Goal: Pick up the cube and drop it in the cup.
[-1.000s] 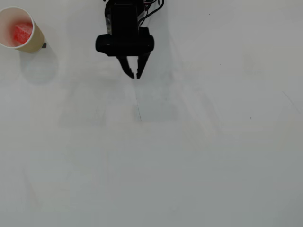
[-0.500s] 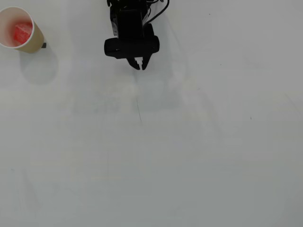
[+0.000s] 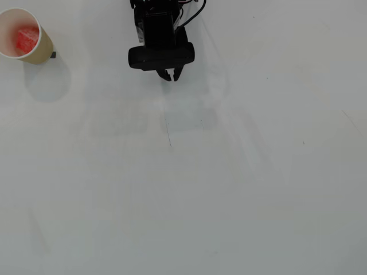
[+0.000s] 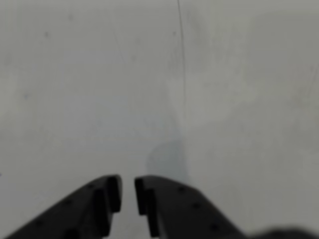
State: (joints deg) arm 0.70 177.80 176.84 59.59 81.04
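In the overhead view the tan paper cup stands at the far top left, and the red cube lies inside it on the white bottom. My black gripper hangs near the top centre, well to the right of the cup, pointing down the picture. Its fingers are drawn together and hold nothing. The wrist view shows the gripper at the bottom edge, only a thin slit between the two fingertips, over bare white table. Neither cup nor cube appears in that view.
A small dark speck sits against the cup's right side. A thin dark line runs down the white table below the gripper. Cables trail from the arm at the top edge.
The gripper has pulled back toward the top edge and shifted slightly right, and its fingers have closed from a small gap to nearly touching. Cup and cube have not moved.
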